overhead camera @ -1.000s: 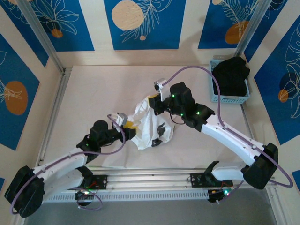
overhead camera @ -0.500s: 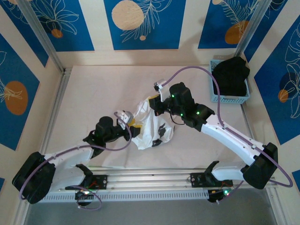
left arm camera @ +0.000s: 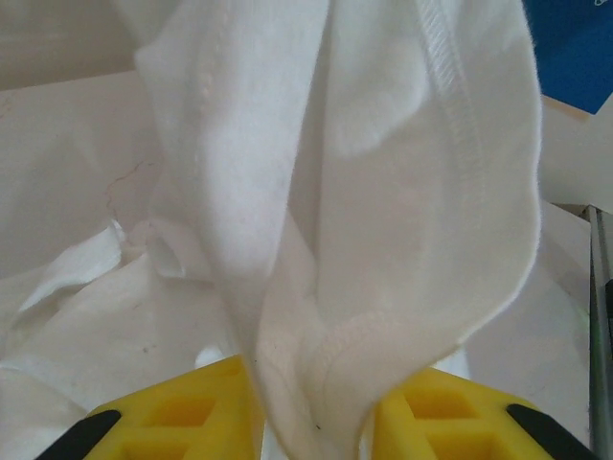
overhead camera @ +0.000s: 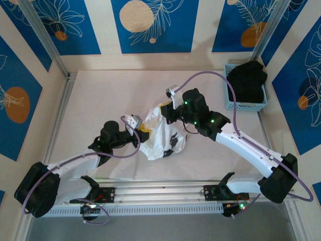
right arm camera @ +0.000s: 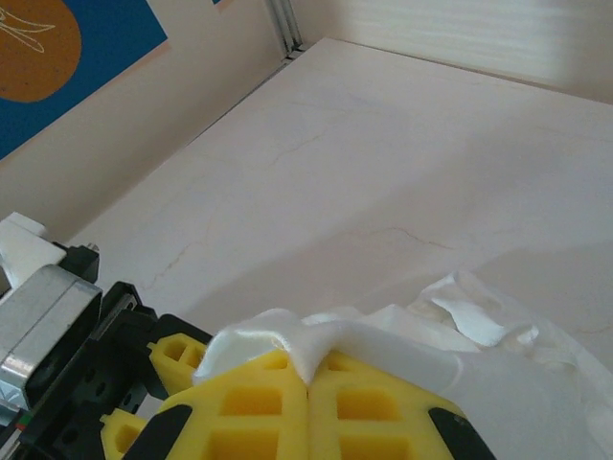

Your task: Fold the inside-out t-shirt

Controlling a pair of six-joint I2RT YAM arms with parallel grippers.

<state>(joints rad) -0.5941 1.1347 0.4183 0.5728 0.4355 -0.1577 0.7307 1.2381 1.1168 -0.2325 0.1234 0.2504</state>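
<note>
- Top external view: the left gripper [overhead camera: 142, 130] lies nearest the bases, at about 8 o'clock of the table [overhead camera: 100, 95] centre, reaching toward 3 o'clock.
- Left wrist view: the left gripper [left arm camera: 316, 407] has its yellow fingers [left arm camera: 182, 417] partly apart. A hemmed fold of the shirt [left arm camera: 383, 192] fills the gap and touches both. I cannot tell whether they clamp it.
- The white shirt [overhead camera: 163, 138] sits crumpled just past the table's near edge, near centre, between the two grippers. Its lower part lies on the table and its top is drawn up toward 12 o'clock.
- The right gripper [overhead camera: 162, 108] is at the shirt's 12 o'clock end.
- Right wrist view: the right gripper [right arm camera: 308, 369] has its fingers pressed together, pinching a ridge of shirt [right arm camera: 498, 383] at the tips.
- Farthest, at 2 o'clock, a blue basket [overhead camera: 228, 98] holds a black garment [overhead camera: 247, 80], well apart from the shirt.
</note>
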